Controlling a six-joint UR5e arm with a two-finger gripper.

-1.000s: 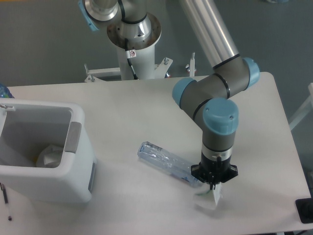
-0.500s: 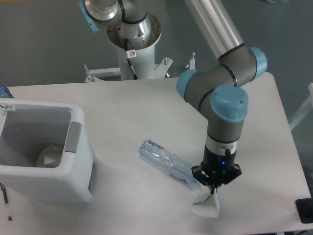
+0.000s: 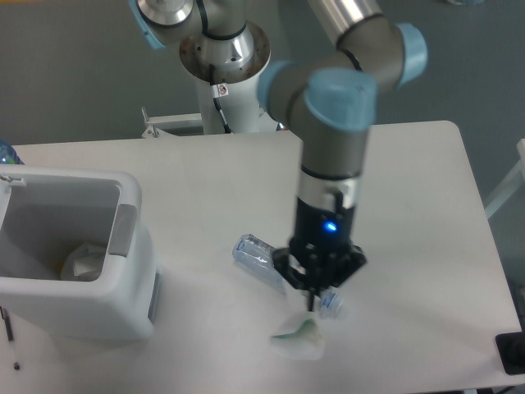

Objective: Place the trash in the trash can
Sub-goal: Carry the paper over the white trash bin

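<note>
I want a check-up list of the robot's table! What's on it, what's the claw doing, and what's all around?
Surface: pale table, bare patches look clean.
Job's things: crushed bottle lies on the table, partly hidden behind the gripper; small packet hangs from the gripper, above the table; white trash can stands at the left, with something pale crumpled inside.
Clutter: dark object at the right edge, cut off; bluish thing at the far left edge, unclear.
Grippers: gripper shut on the packet's top.
Cables: black cable runs down the robot's white pedestal.
Surroundings: grey floor; metal brackets behind the table.
</note>
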